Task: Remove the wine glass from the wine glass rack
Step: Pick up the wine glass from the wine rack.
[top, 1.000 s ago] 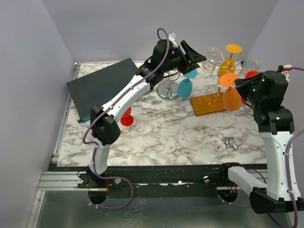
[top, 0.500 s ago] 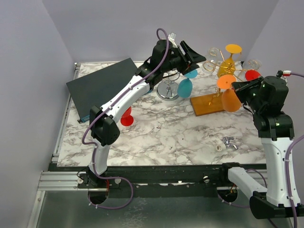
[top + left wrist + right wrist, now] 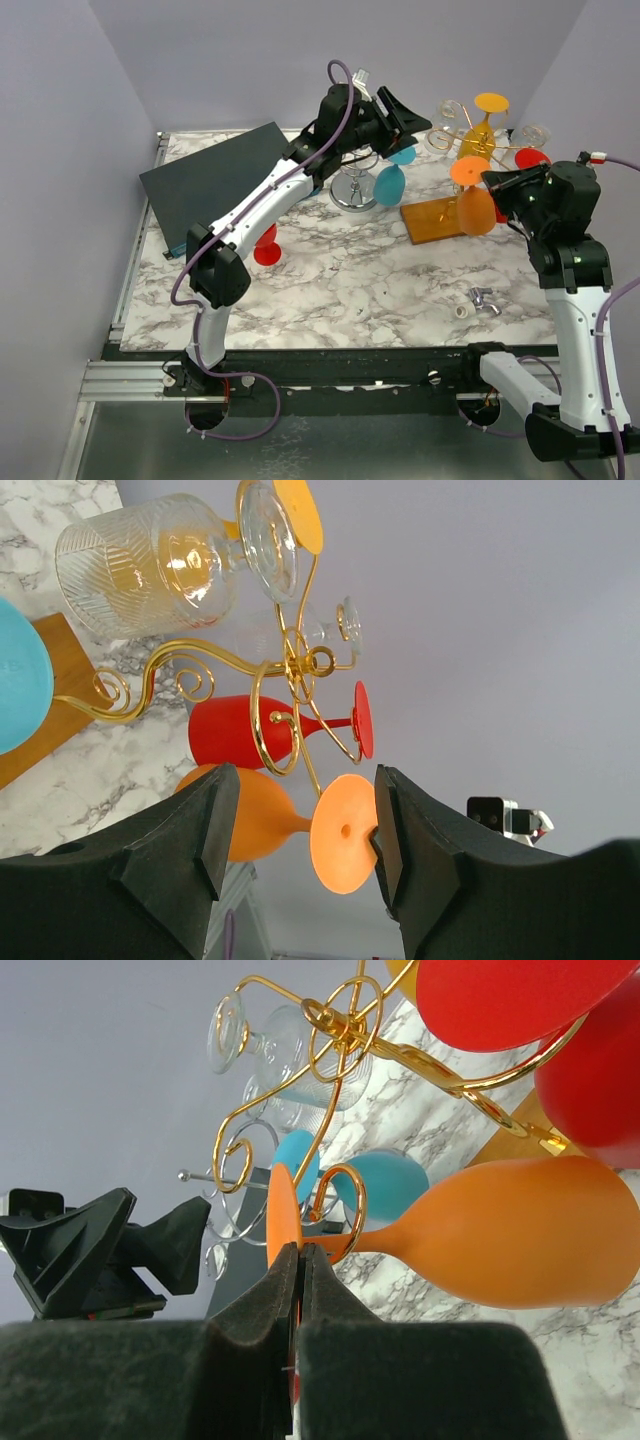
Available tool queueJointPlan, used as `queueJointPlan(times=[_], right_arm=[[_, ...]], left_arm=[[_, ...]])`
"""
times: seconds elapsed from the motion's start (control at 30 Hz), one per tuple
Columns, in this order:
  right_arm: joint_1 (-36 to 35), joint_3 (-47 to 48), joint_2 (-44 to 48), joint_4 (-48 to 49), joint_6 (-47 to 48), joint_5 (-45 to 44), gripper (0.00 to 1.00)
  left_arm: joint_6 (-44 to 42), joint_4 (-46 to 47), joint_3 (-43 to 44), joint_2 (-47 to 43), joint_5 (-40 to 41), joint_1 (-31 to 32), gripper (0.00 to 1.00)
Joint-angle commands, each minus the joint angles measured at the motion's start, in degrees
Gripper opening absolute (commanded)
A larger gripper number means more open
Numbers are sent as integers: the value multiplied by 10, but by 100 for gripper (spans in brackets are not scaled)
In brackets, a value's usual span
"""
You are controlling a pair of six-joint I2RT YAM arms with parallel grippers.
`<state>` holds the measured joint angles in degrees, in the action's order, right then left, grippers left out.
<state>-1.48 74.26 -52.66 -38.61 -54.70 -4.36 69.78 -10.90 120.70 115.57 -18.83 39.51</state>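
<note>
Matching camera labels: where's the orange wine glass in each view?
Top external: orange wine glass right of centre.
Left wrist: bottom centre, sideways, foot to the right.
Right wrist: bowl at right, foot pinched in the right hand.
Shared landmark: the gold rack, in all three.

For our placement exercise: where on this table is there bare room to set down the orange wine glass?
Widest: the marble table centre-front, bordered by the red glass, the rack's wooden base and the small metal fitting. Also front-left, below the dark board. Crowded: the back, around the gold rack and teal glasses.
</note>
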Motion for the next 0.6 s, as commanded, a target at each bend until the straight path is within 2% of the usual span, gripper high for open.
queueJointPlan(times=[0.0, 0.57], right_arm=[[2, -15, 12, 34, -28, -1, 1], [2, -72, 28, 124, -105, -54, 1]], left_arm=[[-9, 1, -2, -29, 0, -4, 63], [-8, 1, -12, -37, 0, -5, 63]])
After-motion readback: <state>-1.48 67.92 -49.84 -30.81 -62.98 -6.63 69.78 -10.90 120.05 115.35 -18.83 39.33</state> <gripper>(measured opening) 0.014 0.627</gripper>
